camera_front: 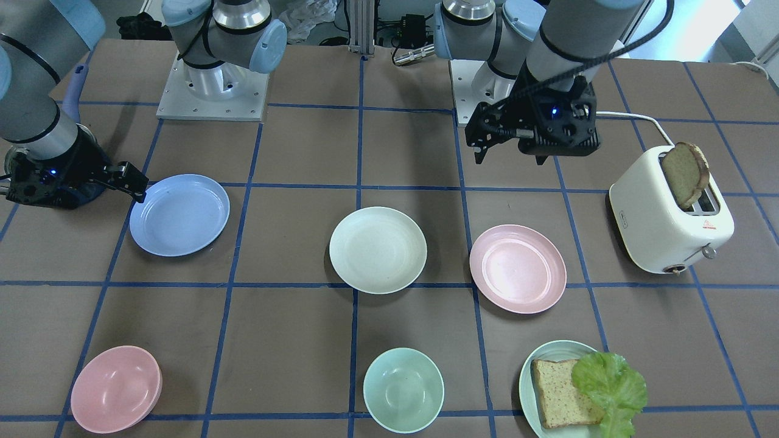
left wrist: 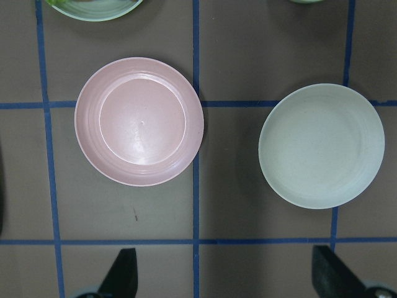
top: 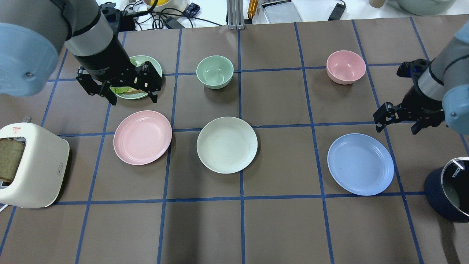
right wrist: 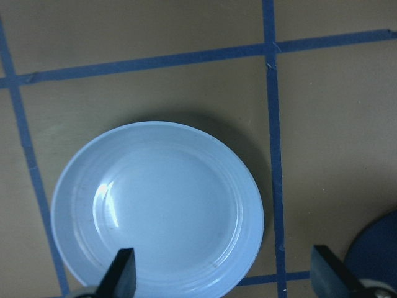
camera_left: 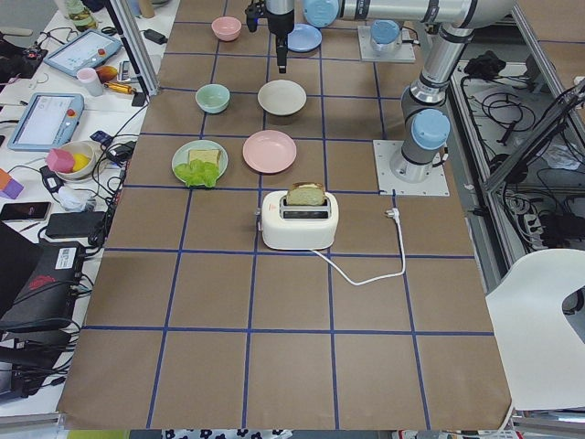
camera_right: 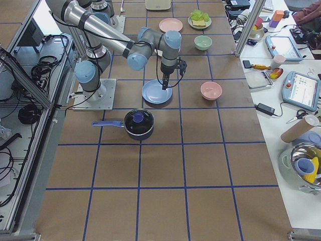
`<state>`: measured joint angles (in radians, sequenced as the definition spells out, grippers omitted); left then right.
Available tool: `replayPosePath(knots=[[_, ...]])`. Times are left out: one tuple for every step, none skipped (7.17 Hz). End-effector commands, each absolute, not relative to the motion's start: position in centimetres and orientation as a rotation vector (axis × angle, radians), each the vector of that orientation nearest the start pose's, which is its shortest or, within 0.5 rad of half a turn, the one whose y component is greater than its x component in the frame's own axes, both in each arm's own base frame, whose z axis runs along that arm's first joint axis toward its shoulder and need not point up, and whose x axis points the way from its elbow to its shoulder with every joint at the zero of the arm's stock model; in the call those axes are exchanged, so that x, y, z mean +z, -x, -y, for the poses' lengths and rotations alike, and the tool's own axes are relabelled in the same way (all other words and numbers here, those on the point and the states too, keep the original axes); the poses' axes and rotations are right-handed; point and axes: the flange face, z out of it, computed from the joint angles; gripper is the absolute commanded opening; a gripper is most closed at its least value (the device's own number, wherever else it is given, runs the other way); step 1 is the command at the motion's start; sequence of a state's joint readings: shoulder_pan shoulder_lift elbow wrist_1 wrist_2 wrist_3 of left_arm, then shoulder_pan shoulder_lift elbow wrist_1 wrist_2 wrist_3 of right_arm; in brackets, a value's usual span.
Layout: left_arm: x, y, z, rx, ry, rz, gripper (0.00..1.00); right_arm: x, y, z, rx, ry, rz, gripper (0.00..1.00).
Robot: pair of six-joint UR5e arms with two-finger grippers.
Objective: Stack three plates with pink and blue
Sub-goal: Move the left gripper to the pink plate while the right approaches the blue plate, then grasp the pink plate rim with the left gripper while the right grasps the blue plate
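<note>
Nearest to the robot we see a white toaster (top: 36,165) with a toast slice (top: 10,159) standing in its slot. On the other side is a dark pot (top: 436,192) under a lid, and we cannot see what is inside it.

Next comes the row of three plates. All lie flat on the table, well apart: the pink plate (top: 142,137), the cream plate (top: 226,144) in the middle, and the blue plate (top: 361,164). Nothing is stacked yet.

The right gripper (top: 397,127) hangs low with its fingers spread and empty, over the far, outer rim of the blue plate. That plate lies from it toward the robot. The left gripper (top: 132,99) is higher, also wide apart and empty, near above the pink plate.

We judge that each arm is nearer to its own coloured plate. The plates are round, so no axis matters.

Farthest are an empty mint bowl (top: 214,71), an empty pink bowl (top: 346,66), and a green plate (camera_front: 528,371) with bread (camera_front: 563,392) and lettuce (camera_front: 608,377).
</note>
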<state>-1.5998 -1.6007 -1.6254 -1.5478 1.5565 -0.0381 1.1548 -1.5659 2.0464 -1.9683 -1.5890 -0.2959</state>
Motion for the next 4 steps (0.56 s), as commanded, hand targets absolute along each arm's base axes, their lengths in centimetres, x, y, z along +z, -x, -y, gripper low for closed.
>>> replayPosePath(knots=[[34.1,14.8,50.4,0.135,-0.004,-3.146,1.0,24.0,7.5,43.3,0.087,-0.163,-3.131,1.0],[28.6,14.7,50.0,0.076,-0.024,-3.146,1.0,22.1,7.3,42.4,0.128,-0.1,-3.12,1.0],[24.8,14.2,49.6,0.024,-0.067,-3.095,1.0,21.7,7.7,42.4,0.124,-0.116,-3.112,1.0],[22.0,14.1,49.9,0.036,-0.116,-3.081,1.0,21.1,8.3,42.6,0.107,-0.138,-3.106,1.0]])
